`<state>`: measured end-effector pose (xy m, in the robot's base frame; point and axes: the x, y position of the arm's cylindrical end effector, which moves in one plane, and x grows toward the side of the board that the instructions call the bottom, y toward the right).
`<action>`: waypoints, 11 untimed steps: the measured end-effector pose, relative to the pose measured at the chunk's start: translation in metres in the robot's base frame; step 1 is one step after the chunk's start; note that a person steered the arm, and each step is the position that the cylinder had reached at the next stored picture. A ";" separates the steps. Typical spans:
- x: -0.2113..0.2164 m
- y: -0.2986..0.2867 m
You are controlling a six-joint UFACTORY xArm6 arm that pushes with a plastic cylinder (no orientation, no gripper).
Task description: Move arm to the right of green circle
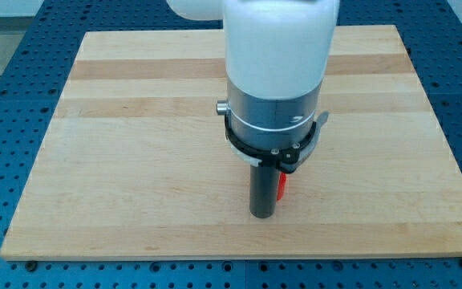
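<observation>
Green circle: no block of that colour shows anywhere in the camera view, so I cannot tell where it lies; if it is on the board, the arm's body stands in front of it.

My tip [262,215] rests low on the wooden board [135,160], a little toward the view's right of the board's middle and near its bottom edge. It is a plain dark rod with no jaws, so it neither opens nor closes and it grips nothing. Touching or just beside the rod on the view's right, slightly above the tip's end, a sliver of a red block [281,186] peeps out; most of it is covered by the rod, and its shape cannot be made out.

Above the tip the rod runs up into a black clamp ring, then a silver collar [271,108], then the white arm housing [277,36], which is cut off by the view's top edge. This bulk hides a broad strip of the board behind it, from the tip up to the far edge.

The board is pale wood in lengthwise bands of lighter and darker grain. Around it on all sides, well away from the tip, lies a blue perforated table top [6,120] with rows of small holes.
</observation>
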<state>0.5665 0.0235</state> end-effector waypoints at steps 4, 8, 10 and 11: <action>0.051 0.049; -0.145 0.174; -0.146 0.098; -0.146 0.070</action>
